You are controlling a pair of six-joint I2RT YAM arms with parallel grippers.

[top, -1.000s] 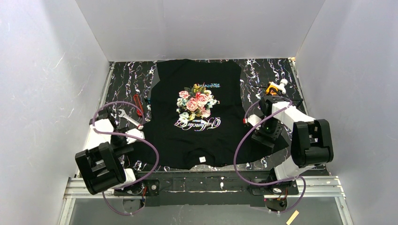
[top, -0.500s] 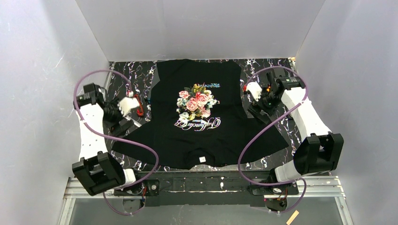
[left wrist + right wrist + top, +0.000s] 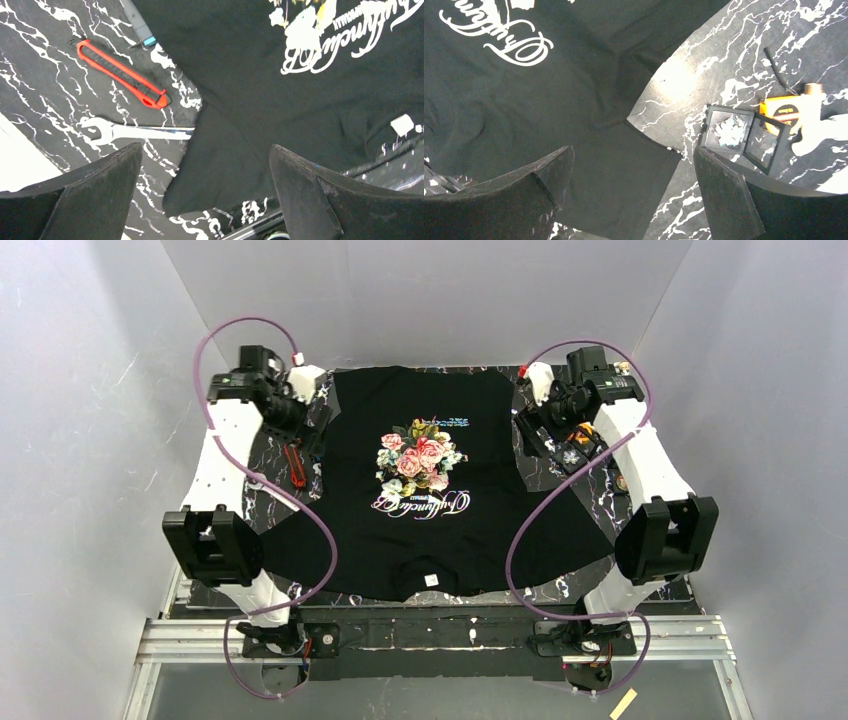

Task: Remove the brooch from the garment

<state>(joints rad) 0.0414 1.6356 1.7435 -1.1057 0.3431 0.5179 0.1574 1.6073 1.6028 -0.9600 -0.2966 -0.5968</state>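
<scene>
Fingers (image 3: 90,195) wide; L gripper (image 3: 205,150), R gripper (image 3: 633,150) swung to garment (image 3: 420,540) far corners, prob. hovering.

Top cam: fixed, high, behind the arm bases (image 3: 300,638), tilted down twd the far wall (image 3: 430,300); takes in the whole surface (image 3: 268,450) and T-shirt (image 3: 430,530) from far off. L wrist cam: looks down past the left gripper (image 3: 205,150), closer in, on the shirt's left-side sleeve, box cutter (image 3: 120,74) & wrench (image 3: 135,132). R wrist cam: likewise past the right gripper (image 3: 634,150), on the right-side sleeve & an open black case (image 3: 744,137). All 3 share the cursive lettering (image 3: 514,37).
</scene>
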